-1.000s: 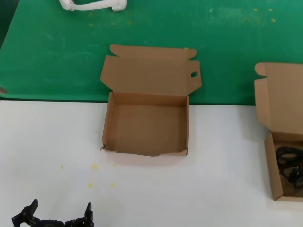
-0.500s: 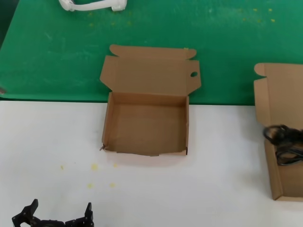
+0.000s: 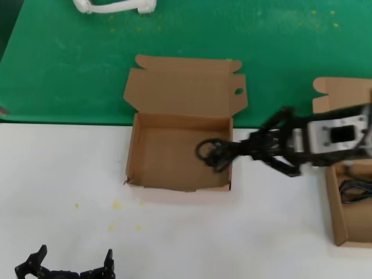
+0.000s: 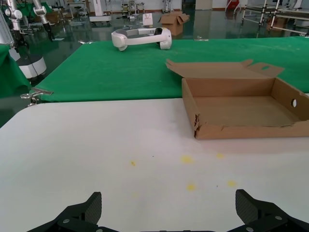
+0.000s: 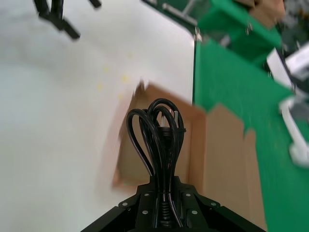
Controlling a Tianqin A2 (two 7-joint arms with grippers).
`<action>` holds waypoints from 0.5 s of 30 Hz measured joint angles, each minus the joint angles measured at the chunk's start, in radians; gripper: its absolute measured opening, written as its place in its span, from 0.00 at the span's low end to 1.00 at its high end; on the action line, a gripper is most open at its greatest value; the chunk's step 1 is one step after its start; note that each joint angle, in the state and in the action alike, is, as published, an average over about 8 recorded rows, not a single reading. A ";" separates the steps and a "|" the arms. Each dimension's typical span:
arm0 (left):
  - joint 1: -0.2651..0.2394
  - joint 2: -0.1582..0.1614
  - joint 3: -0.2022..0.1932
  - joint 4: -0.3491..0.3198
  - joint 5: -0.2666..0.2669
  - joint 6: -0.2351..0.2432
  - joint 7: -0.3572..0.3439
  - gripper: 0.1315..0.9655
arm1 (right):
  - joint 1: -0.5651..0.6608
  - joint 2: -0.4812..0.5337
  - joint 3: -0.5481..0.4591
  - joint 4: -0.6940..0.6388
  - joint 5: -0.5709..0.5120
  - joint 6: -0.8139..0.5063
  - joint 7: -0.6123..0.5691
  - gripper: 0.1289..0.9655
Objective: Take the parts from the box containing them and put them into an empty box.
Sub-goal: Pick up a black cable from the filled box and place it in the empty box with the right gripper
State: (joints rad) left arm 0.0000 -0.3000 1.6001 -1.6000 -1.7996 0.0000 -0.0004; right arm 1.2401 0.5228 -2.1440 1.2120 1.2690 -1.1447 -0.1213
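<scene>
Carrying: the right hand (image 3: 250, 148) is clamped on one coiled cable bundle (image 3: 214, 153) by its end, loops sticking out ahead of the fingers.
Where the cable is: over the right-hand side of the empty box (image 3: 132, 148), loops hanging just inside its right wall, not yet set down as far as I can judge.
Wrist check: in the right wrist view the cable bundle (image 5: 157, 130) runs straight out of the right hand (image 5: 161, 191), held tight at the tied neck, with the empty box (image 5: 222, 145) below.
Source: the box containing them (image 3: 332, 200) sits at the counter's right edge, with at least one more black coil (image 3: 356, 190) showing inside.
Left hand: the left hand (image 3: 72, 268) is parked above the white counter (image 3: 70, 163), fingers spread wide, holding nothing.
Handling: light, floppy, glossy cord; I'd expect the loops to sag and swing, maybe snag the box wall.
Best hold: at the bound middle or neck, where the strands are gathered.
Stage: my read is mid-transfer, with release into the box next.
</scene>
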 joint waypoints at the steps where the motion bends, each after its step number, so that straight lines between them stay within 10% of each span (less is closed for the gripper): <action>1: 0.000 0.000 0.000 0.000 0.000 0.000 0.000 1.00 | 0.008 -0.026 -0.009 -0.015 -0.001 0.006 -0.009 0.10; 15: 0.000 0.000 0.000 0.000 0.000 0.000 0.000 1.00 | 0.085 -0.294 -0.074 -0.329 0.014 0.085 -0.184 0.10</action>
State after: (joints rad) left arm 0.0000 -0.3000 1.6000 -1.6000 -1.7996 0.0000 -0.0004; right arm 1.3249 0.2290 -2.2180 0.8832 1.2826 -1.0593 -0.3049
